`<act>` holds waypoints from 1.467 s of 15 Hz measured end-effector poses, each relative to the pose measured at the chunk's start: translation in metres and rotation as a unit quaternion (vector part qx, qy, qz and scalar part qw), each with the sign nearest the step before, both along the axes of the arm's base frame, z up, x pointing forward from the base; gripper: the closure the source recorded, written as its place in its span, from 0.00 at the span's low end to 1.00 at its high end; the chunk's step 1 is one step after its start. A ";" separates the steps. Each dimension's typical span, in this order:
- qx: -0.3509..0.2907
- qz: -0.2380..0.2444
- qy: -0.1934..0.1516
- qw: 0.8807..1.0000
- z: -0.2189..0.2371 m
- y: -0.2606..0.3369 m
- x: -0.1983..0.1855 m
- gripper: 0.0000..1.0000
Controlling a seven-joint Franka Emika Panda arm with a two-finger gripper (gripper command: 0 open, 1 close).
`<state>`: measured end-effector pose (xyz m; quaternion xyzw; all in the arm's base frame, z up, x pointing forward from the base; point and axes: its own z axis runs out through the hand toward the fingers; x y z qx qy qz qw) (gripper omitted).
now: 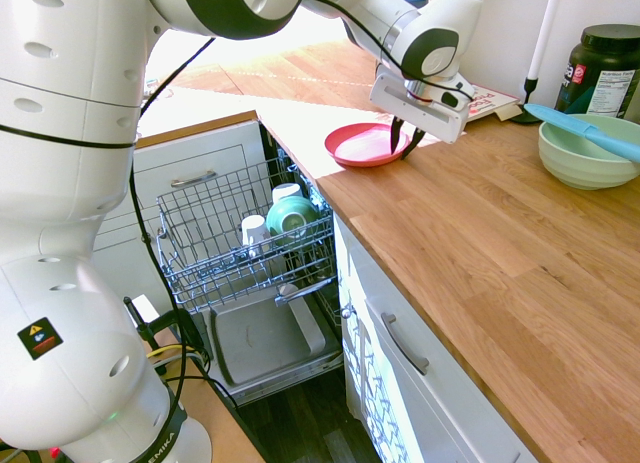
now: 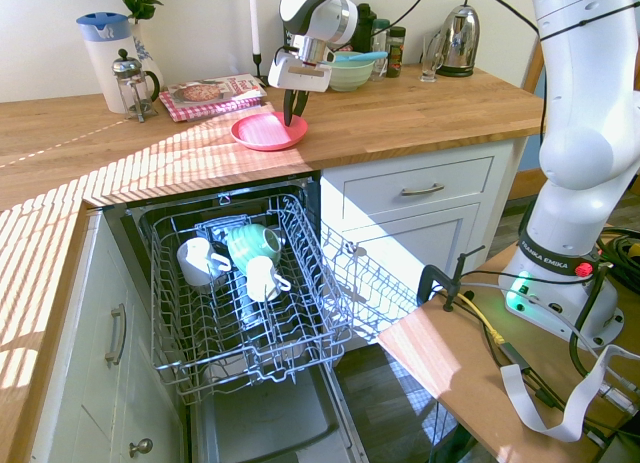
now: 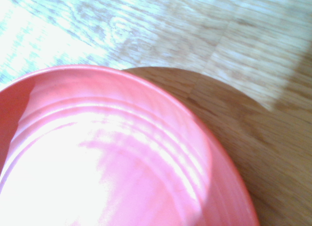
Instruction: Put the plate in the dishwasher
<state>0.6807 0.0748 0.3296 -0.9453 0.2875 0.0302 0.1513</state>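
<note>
Jaws straddle plate rim on counter; grip unclear, fingertips partly hidden. Wrist view crops plate.

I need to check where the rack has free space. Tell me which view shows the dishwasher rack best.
The second exterior view: the whole pulled-out rack shows from above, with two white mugs and a green cup. The first exterior view shows it further off, partly behind the arm. The wrist view shows only the plate and the counter.

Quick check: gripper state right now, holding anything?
Gripper: fingers down at the rim of the pink plate on the counter; partly open, whether closing or still cannot be told, and the plate is not lifted.
</note>
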 end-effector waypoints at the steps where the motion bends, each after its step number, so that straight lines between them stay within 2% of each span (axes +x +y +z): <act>1: 0.002 0.000 0.000 1.000 0.000 0.000 0.000 1.00; 6: 0.006 0.001 -0.006 1.000 0.006 0.001 0.000 1.00; 8: -0.009 0.015 -0.019 1.000 0.023 0.006 -0.001 1.00; 11: -0.072 0.055 -0.048 0.995 0.086 0.023 -0.002 1.00; 13: -0.128 0.090 -0.065 0.986 0.142 0.054 -0.011 1.00; 15: -0.186 0.129 -0.083 0.971 0.178 0.110 -0.032 1.00; 18: -0.274 0.170 -0.118 0.939 0.179 0.216 -0.074 1.00; 20: -0.329 0.190 -0.151 0.912 0.169 0.301 -0.127 1.00; 22: -0.382 0.212 -0.188 0.880 0.152 0.381 -0.195 1.00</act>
